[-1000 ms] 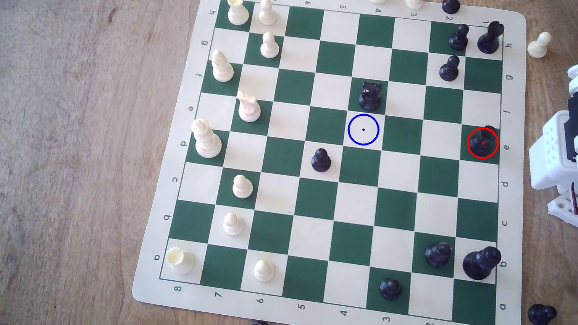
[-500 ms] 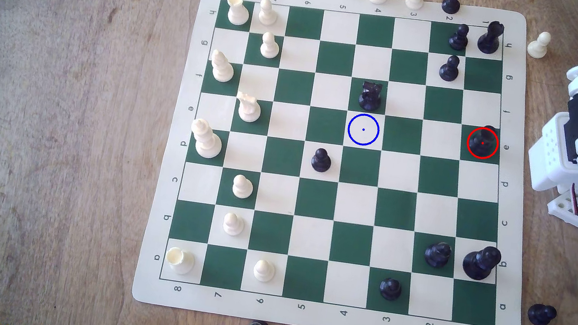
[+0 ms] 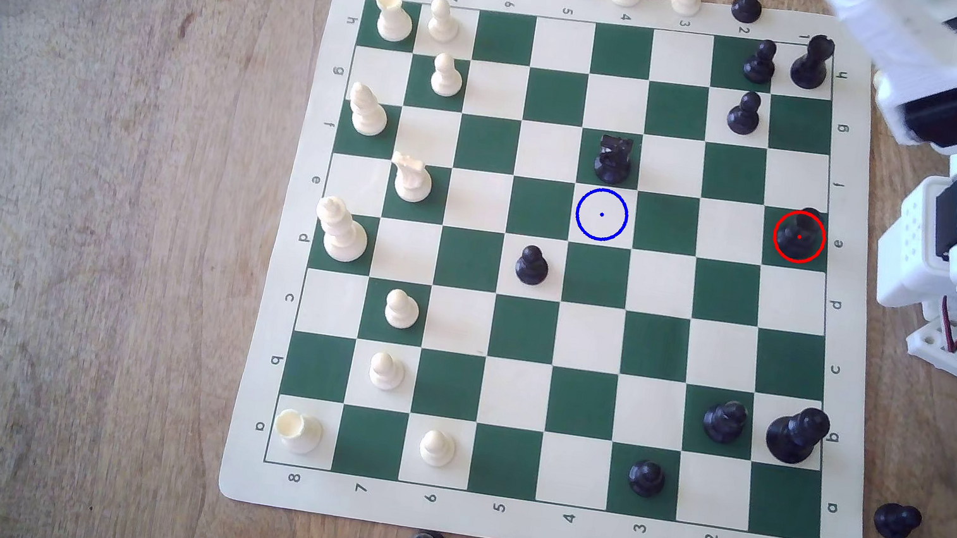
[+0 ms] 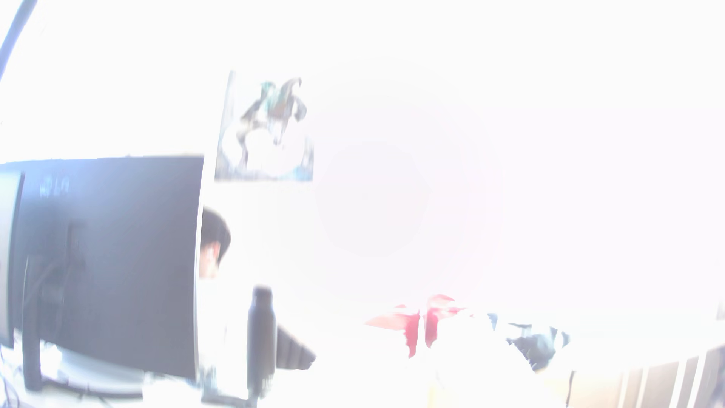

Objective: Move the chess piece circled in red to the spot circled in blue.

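Chess piece [image 3: 799,235]: black, round base; seen from above inside the red ring, on a green square at the board [image 3: 489,520] edge by the exterior view's right.
Spot [image 3: 601,214]: cream square, blue ring and dot, same row as the chess piece, well apart from it; a black notched piece [image 3: 612,158] stands on the square just beyond.
Gripper [image 3: 849,9]: blurred, raised past the board's far right corner, apart from the chess piece; opening cannot be told, nothing is seen held.
Step in hand: approach judged; a descent from straight above the chess piece is advised.
Surfaces: smooth matte board mat, glossy plastic pieces, grained wooden table [image 3: 76,192].
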